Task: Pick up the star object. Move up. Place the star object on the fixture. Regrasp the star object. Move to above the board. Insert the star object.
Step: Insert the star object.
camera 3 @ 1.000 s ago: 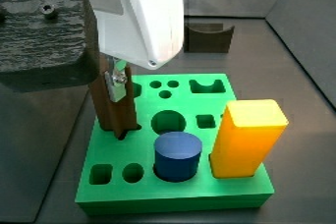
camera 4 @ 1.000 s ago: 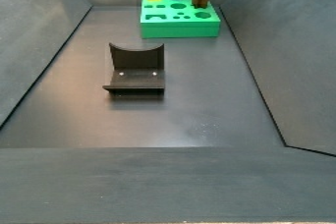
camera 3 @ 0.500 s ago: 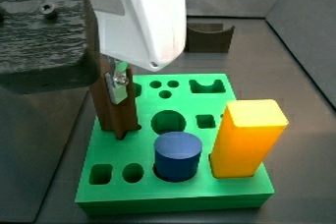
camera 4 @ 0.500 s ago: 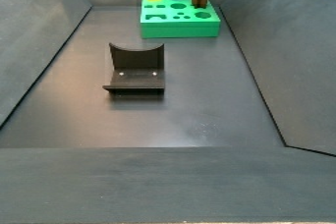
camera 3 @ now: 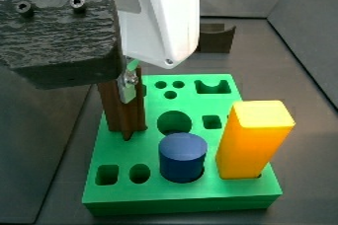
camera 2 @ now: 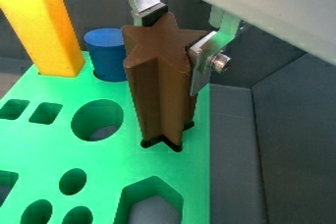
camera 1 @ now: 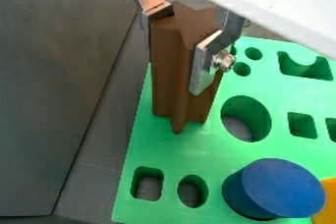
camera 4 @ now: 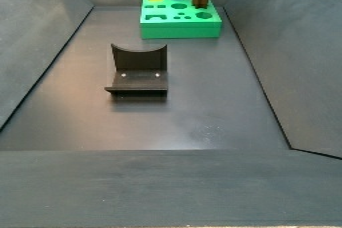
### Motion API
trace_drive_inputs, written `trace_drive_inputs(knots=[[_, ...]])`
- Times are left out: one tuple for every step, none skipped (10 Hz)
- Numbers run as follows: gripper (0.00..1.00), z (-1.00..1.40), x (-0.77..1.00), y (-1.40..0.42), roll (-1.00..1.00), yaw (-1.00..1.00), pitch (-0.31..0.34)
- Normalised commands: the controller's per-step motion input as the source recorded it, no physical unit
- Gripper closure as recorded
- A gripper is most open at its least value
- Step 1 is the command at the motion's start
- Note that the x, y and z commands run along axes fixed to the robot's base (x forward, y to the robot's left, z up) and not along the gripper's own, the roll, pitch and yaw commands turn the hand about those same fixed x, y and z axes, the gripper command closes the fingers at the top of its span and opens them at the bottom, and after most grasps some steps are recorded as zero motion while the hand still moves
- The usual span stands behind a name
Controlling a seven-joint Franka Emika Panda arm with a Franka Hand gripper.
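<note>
The tool (camera 2: 178,41) pinched the star object (camera 2: 160,85) by its upper end, upright, so the star's points lined up with the star-shaped hole in the board (camera 1: 210,159); its lower end sat in that hole at the board's edge. The fixture (camera 4: 136,70) stood well apart, unused.

Gripper (camera 1: 182,43) pointing straight down over the board's edge, jaws closed on a brown prism

Gripper (camera 3: 123,89) mostly hidden behind wrist housing; star (camera 2: 157,85) bottom end sunk in board (camera 2: 92,184), unseen.
</note>
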Motion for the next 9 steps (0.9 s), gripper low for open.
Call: trace_drive_inputs(knots=[[1.0,-0.1,0.0,0.12,0.04,0.0,0.0],[1.0,-0.07,0.0,0.11,0.0,0.0,0.0],[1.0,-0.12,0.0,0.08,0.0,0.0,-0.003],[1.0,-0.39,0.0,0.0,0.19,0.17,-0.046],[1.0,-0.53,-0.07,-0.01,0.21,0.17,-0.099],[1.0,-0.49,-0.06,-0.04,0.15,0.16,-0.09],[1.0,-0.66,-0.15,-0.04,0.26,0.16,-0.123],[1.0,-0.74,-0.15,-0.09,0.29,0.17,-0.114],[1.0,-0.77,-0.15,-0.09,0.28,0.18,-0.127]])
